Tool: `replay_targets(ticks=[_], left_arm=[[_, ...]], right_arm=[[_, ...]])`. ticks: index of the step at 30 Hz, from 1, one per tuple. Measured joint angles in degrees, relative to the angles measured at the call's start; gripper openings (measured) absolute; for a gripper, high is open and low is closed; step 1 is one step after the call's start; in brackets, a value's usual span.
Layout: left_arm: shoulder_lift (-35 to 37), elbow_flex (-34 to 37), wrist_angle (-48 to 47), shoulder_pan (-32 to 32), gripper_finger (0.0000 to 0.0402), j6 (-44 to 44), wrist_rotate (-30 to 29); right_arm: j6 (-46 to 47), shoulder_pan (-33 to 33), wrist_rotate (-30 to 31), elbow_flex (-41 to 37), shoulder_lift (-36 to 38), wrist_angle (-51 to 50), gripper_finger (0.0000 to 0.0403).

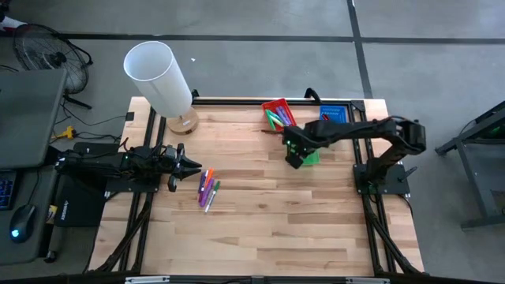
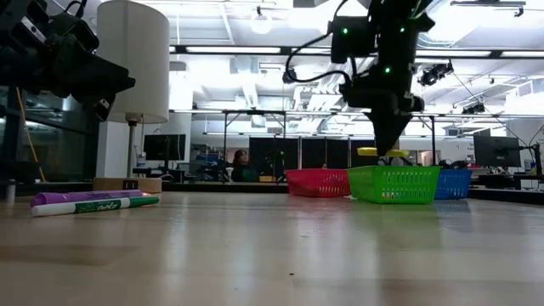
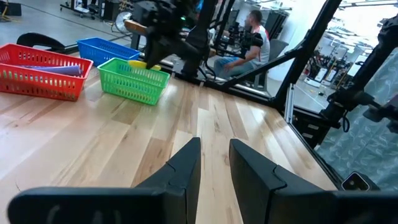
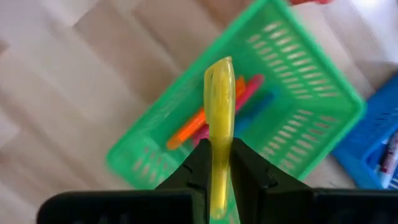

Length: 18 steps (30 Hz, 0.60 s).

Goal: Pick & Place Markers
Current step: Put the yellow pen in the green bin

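The right hand [image 4: 219, 163] hangs over the green tray [image 1: 310, 155], its two dark fingers clamped on a yellow marker [image 4: 219, 118] that sticks out forward between them above the tray's open top; in the low view the yellow marker [image 2: 380, 152] shows as a short bar just above the green tray's [image 2: 393, 184] rim, not yet down among the others. Inside that tray lie several markers, an orange one [image 4: 186, 129], a pink one and a blue one side by side. The red tray [image 1: 278, 113] sits at about eleven o'clock from the green one, touching or nearly touching it, and holds a few markers of its own; the blue tray [image 1: 333, 115] sits at about one o'clock from the green one, toward the tabletop's [image 1: 260, 229] far edge. The left hand [image 1: 188, 167] waits raised at the nine o'clock side of the tabletop, pointing toward three o'clock, its fingers [image 3: 180, 171] a narrow gap apart with nothing between them. Just beside its tips, toward four o'clock, a small cluster of markers [image 1: 207, 189] remains loose on the wood, purple, orange and green among them; the low view shows a purple one [image 2: 81, 197] and a green-capped one [image 2: 93, 206] lying flat together. A white lamp [image 1: 158, 76] stands at the far left corner, around eleven o'clock of the tabletop. Beyond the tabletop a seated person [image 3: 251, 38] is visible in the room.
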State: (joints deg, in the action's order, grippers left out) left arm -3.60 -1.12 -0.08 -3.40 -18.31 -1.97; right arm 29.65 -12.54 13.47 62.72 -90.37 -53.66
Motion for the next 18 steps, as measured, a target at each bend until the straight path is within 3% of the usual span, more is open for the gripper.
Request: replay_targets(ticks=[11, 18], left_arm=[[0.0, 0.0, 0.0, 0.0, 0.0083, 0.0, 0.0], [0.0, 0.0, 0.0, 0.0, 0.0083, 0.0, 0.0]], right_arm=[[1.9, -6.1, -4.0, -5.2, -0.5, 5.0, 0.0047], [-0.1, -6.2, -1.5, -8.0, -0.5, 8.5, 0.0042]])
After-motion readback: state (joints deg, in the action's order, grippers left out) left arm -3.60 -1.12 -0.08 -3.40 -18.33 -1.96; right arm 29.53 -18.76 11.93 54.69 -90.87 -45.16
